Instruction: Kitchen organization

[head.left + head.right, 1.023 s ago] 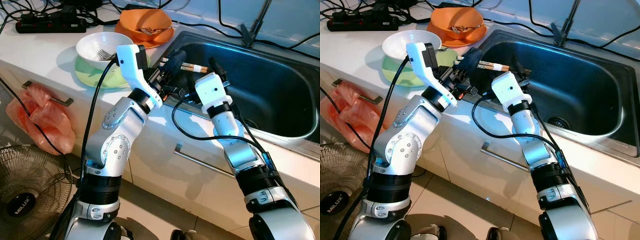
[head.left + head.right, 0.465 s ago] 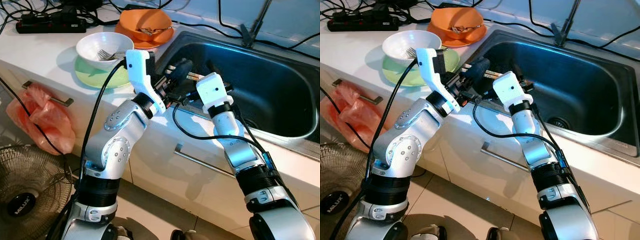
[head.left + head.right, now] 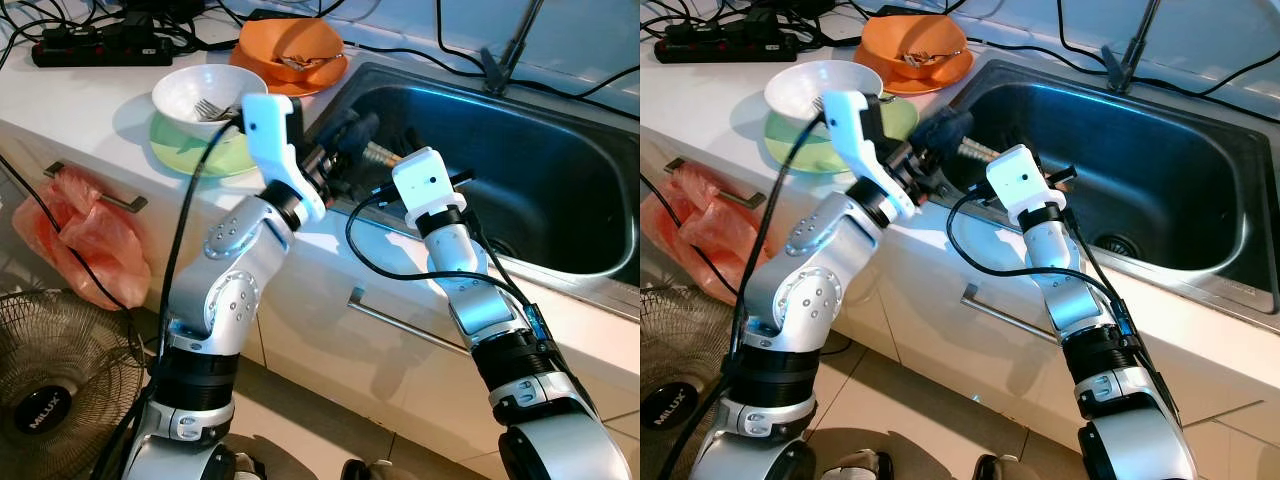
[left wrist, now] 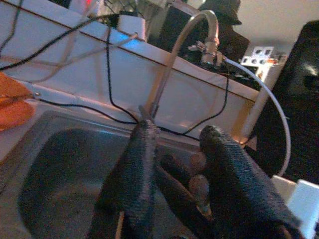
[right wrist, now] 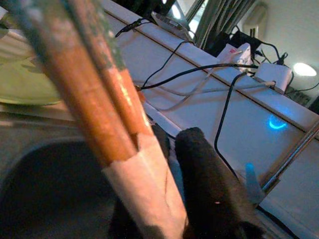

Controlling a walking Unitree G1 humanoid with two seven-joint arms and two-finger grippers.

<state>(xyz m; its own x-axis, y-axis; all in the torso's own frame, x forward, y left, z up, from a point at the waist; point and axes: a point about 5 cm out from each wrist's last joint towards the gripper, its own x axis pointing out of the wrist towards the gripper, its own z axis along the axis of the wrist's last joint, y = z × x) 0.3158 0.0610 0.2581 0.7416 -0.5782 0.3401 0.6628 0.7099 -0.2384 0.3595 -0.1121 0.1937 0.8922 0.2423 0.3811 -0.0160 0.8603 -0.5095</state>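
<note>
A pair of wooden chopsticks (image 3: pixel 385 155) with white-wrapped ends hangs over the near-left corner of the steel sink (image 3: pixel 560 200). My left gripper (image 3: pixel 358 127) reaches in from the counter side and is open around one end; the brown tips sit between its fingers (image 4: pixel 144 164). My right gripper (image 5: pixel 174 135) is just right of it, behind its white wrist block, and grips the other end. The chopsticks (image 5: pixel 99 99) run close past that wrist camera.
On the counter to the left, a white bowl (image 3: pixel 205 90) with a fork stands on a green plate (image 3: pixel 185 150), with an orange bowl (image 3: pixel 290 45) behind. A power strip (image 3: pixel 100 50) and cables lie at the back. A pink bag (image 3: pixel 85 240) and a fan (image 3: pixel 50 390) are below.
My left gripper stayed at the sink corner. The chopsticks still slant down towards the right wrist. The right arm hardly shifted.
</note>
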